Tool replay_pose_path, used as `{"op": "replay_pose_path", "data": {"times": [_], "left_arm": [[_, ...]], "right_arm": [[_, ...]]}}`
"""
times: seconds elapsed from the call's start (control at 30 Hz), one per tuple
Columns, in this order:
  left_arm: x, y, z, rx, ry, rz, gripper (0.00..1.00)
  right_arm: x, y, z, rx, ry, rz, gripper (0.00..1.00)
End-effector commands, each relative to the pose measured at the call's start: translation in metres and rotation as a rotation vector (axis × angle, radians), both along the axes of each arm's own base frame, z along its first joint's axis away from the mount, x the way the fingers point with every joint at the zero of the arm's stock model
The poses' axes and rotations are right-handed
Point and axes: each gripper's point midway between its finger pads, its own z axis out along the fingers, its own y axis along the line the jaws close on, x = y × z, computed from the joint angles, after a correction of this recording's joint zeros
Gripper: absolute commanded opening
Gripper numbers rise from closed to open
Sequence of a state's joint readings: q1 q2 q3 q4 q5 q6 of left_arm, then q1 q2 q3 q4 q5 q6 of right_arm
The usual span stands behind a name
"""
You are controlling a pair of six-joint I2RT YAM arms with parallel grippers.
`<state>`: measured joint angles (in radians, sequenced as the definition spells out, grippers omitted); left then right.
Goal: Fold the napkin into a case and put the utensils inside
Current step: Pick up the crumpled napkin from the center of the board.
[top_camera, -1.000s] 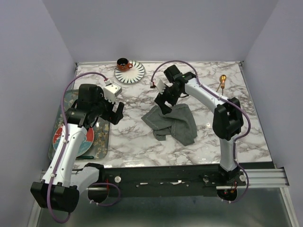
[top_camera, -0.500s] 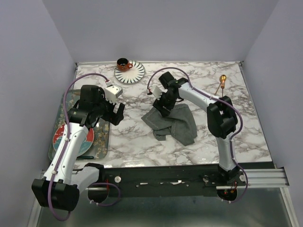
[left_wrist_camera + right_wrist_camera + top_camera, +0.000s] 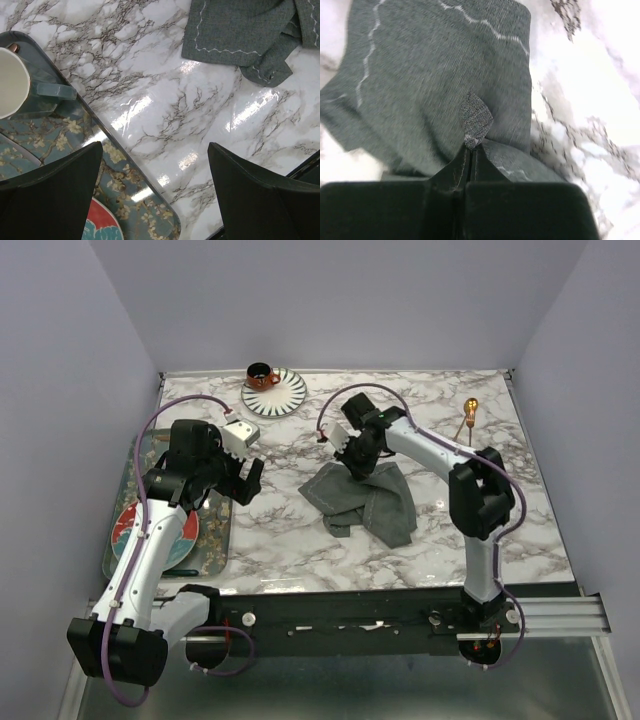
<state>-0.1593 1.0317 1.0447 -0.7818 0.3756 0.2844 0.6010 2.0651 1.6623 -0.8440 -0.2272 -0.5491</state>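
Top view, napkin: The dark grey cloth napkin (image 3: 372, 502) lies in a loose, crumpled heap mid-table on the white marble-patterned table (image 3: 290, 535), and it's not a case yet!
Top view, right claw: The right claw (image 3: 356, 466) is down on the far-left edge of that heap, right into the cloth. From up here the jaws are too small to read.
Top view, left claw: The left claw (image 3: 247, 480) is spread wide over the left part of the table. It's well apart from the napkin and carries nothing.
Top view, utensil: A slim, shiny gold-copper metal utensil (image 3: 467, 412) lies at the far right, well apart from the napkin. One piece or two, I can't tell.
Top view, surroundings: There's an orange cup (image 3: 262, 375) on a black-and-white striped saucer (image 3: 288, 397) at the back, left of centre. A teal floral tray (image 3: 212, 538) sits along the left edge.
Left wrist, left claw: Two dark fingers (image 3: 50, 200) frame the bottom corners with a big gap between them. Only marble, the tray and a red plate's edge show in that gap.
Left wrist, napkin: It's up in the top right, a folded corner with wavy pale stitching, clear of the fingers.
Left wrist, tray: A teal mug with a white inside (image 3: 35, 92) stands on it.
Right wrist, right claw: The jaws are squeezed together, nipping a small peak of the grey cloth!
Right wrist, napkin: It fills most of the view, with marble showing at the right.
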Motion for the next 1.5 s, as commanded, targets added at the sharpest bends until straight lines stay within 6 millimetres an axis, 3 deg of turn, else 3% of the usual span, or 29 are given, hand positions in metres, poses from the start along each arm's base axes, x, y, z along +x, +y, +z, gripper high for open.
{"op": "replay_pose_path", "data": {"times": [0.0, 0.07, 0.1, 0.2, 0.33, 0.47, 0.5, 0.77, 0.83, 0.93, 1.1, 1.17, 1.23, 1.27, 1.47], "left_arm": [[0.001, -0.005, 0.005, -0.005, -0.031, -0.043, 0.98], [0.002, -0.01, 0.005, -0.022, -0.03, -0.064, 0.99], [0.003, -0.014, 0.007, -0.027, -0.042, -0.08, 0.99], [0.007, -0.027, 0.011, -0.059, -0.085, -0.14, 0.99], [0.004, -0.055, 0.01, -0.082, -0.132, -0.264, 0.99], [-0.006, -0.089, 0.004, -0.136, -0.183, -0.414, 0.98], [-0.001, -0.098, 0.012, -0.158, -0.249, -0.442, 0.98], [-0.008, -0.165, -0.006, -0.205, -0.295, -0.6, 0.91], [-0.013, -0.186, 0.0, -0.233, -0.343, -0.64, 0.89], [-0.022, -0.214, 0.001, -0.256, -0.365, -0.705, 0.88], [-0.036, -0.256, -0.015, -0.294, -0.334, -0.78, 0.87], [-0.038, -0.269, -0.031, -0.311, -0.28, -0.769, 0.84], [-0.029, -0.278, -0.032, -0.334, -0.288, -0.735, 0.82], [-0.025, -0.282, -0.044, -0.336, -0.251, -0.712, 0.81], [-0.011, -0.3, -0.058, -0.347, -0.261, -0.719, 0.77]], "right_arm": [[-0.007, -0.019, 0.097, 0.102, -0.142, -0.057, 0.01], [-0.009, -0.029, 0.124, 0.14, -0.17, -0.099, 0.01], [-0.009, -0.038, 0.147, 0.181, -0.199, -0.125, 0.01], [-0.011, -0.052, 0.185, 0.241, -0.245, -0.184, 0.01], [-0.02, -0.076, 0.258, 0.36, -0.393, -0.26, 0.01], [-0.041, -0.088, 0.305, 0.464, -0.51, -0.277, 0.01], [-0.046, -0.09, 0.312, 0.483, -0.535, -0.275, 0.01], [-0.065, -0.106, 0.337, 0.534, -0.6, -0.366, 0.01], [-0.068, -0.106, 0.344, 0.56, -0.612, -0.367, 0.01], [-0.069, -0.109, 0.344, 0.56, -0.612, -0.391, 0.01], [-0.071, -0.111, 0.338, 0.562, -0.617, -0.409, 0.01], [-0.071, -0.113, 0.336, 0.56, -0.615, -0.421, 0.01], [-0.071, -0.113, 0.333, 0.557, -0.61, -0.426, 0.01], [-0.071, -0.113, 0.333, 0.559, -0.61, -0.426, 0.01], [-0.072, -0.113, 0.327, 0.551, -0.6, -0.428, 0.01]]}}
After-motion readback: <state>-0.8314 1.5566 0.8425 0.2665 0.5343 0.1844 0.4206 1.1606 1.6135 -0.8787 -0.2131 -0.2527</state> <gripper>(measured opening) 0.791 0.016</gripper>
